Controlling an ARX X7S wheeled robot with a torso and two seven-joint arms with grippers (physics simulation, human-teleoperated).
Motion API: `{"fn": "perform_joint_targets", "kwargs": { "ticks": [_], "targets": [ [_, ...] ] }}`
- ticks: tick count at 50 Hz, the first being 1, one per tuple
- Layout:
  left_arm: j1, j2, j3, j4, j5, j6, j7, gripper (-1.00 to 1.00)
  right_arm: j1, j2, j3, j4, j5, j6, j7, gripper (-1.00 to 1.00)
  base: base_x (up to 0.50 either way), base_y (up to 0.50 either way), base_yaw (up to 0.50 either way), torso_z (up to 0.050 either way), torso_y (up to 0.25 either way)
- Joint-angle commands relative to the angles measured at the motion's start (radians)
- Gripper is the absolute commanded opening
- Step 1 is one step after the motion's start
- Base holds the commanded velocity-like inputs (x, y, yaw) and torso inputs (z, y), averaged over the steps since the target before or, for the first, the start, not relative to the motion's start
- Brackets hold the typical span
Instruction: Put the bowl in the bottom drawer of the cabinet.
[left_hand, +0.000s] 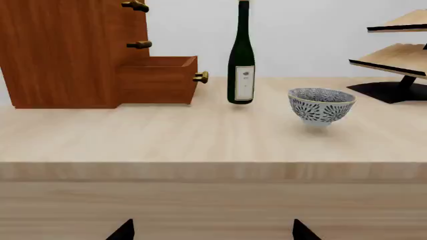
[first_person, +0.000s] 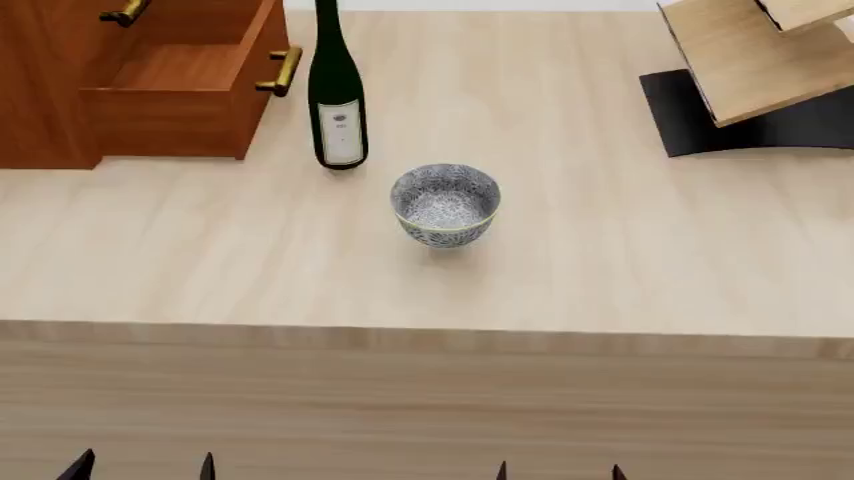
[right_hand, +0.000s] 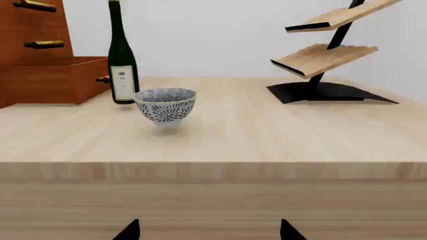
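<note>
left gripper (first_person: 140, 466): open, empty, low at near edge | right gripper (first_person: 559, 470): open, empty, low at near edge

Light-wood table (first_person: 641, 260) with a thick front edge, evenly lit, set against a plain pale wall (right_hand: 220, 35). Far right: slanted light-wood rack (right_hand: 325, 57) on a black base (right_hand: 327, 92). Far left of centre: upright dark green wine bottle (first_person: 334, 95).
</note>
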Motion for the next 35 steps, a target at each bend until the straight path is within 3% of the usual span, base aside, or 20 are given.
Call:
{"fn": "perform_joint_targets", "kwargs": {
  "ticks": [1, 7, 32, 35],
  "targets": [
    [0.0, -0.01, 0.011, 0.0, -0.01, 0.0, -0.011, 1.0, 0.0, 0.009, -0.013, 0.0, 0.009, 0.0, 0.013, 1.0, 0.0, 0.0, 0.0, 0.0, 0.0],
    [-0.005, -0.029, 0.04, -0.016, -0.043, 0.003, -0.024, 1.0, 0.004, 0.033, -0.043, 0.046, -0.047, 0.009, 0.098, 1.0, 0.0, 0.0, 0.0, 0.0, 0.0],
    [0.012, -0.072, 0.097, 0.009, -0.067, -0.043, -0.087, 1.0, 0.004, 0.076, -0.104, 0.061, -0.045, 0.058, 0.171, 1.0, 0.0, 0.0, 0.0, 0.0, 0.0],
    [0.017, -0.076, 0.099, 0.007, -0.084, -0.029, -0.08, 1.0, -0.001, 0.079, -0.108, 0.059, -0.042, 0.055, 0.175, 1.0, 0.0, 0.0, 0.0, 0.041, 0.0]
  ]
}}
